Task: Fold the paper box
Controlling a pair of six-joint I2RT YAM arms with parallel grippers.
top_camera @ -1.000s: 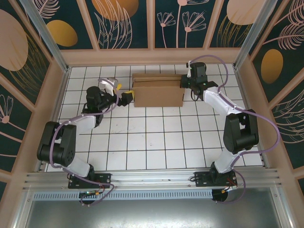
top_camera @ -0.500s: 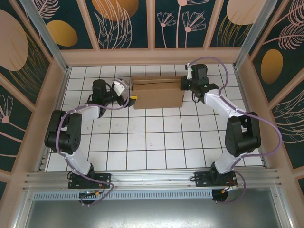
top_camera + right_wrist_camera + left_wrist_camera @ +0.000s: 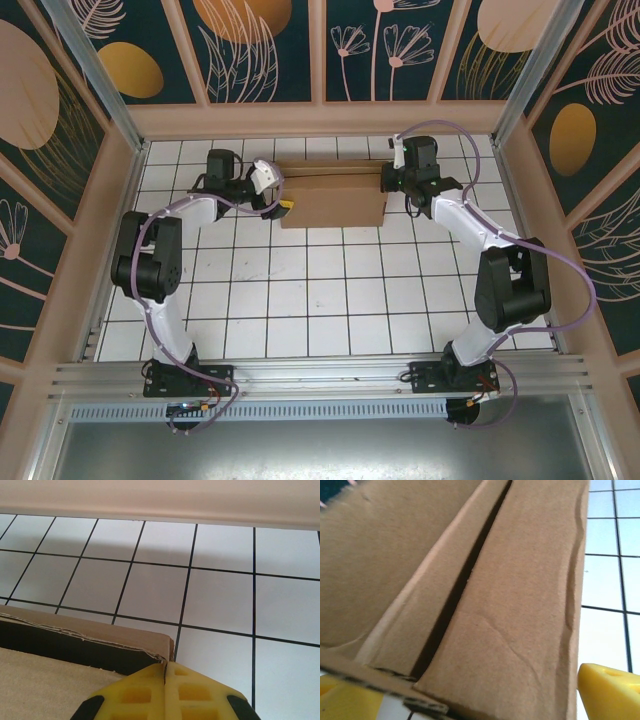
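Near edge: a grey aluminium rail (image 3: 320,372) carries the two arm bases, side by side.
Table: a white tiled tabletop with black grid lines (image 3: 320,300); bare tiles lie between the bases and the far rows.
Arms: the black-and-white left arm (image 3: 150,260) and right arm (image 3: 505,280) each curve up their own side to the far part of the table.
Task's thing: the paper box (image 3: 335,200), raised, rectangular and of plain brown corrugated cardboard, stands on the far tiles. Its long side runs left to right, between the two grippers.
Box surface: in the left wrist view a dark slit runs lengthwise between two cardboard panels, and a pressed crease follows the right-hand edge.
Left gripper: the left gripper (image 3: 280,200) sits at the box's left end with its jaws spread wide. Its yellow plastic fingers (image 3: 607,690) show at the lower corners of the wrist view with the cardboard end between them (whether either finger touches the box I cannot tell).
Right gripper: the right gripper (image 3: 390,182) is at the box's far right corner. Its yellow ribbed fingers (image 3: 195,697) are pressed together, tips right at the corner of a cardboard wall, and no cardboard can be made out between them.
Far side: a pale wooden ledge (image 3: 320,120) stands just behind the box. Above it are dark teal panels with orange discs and pink line-drawn plants (image 3: 265,60).
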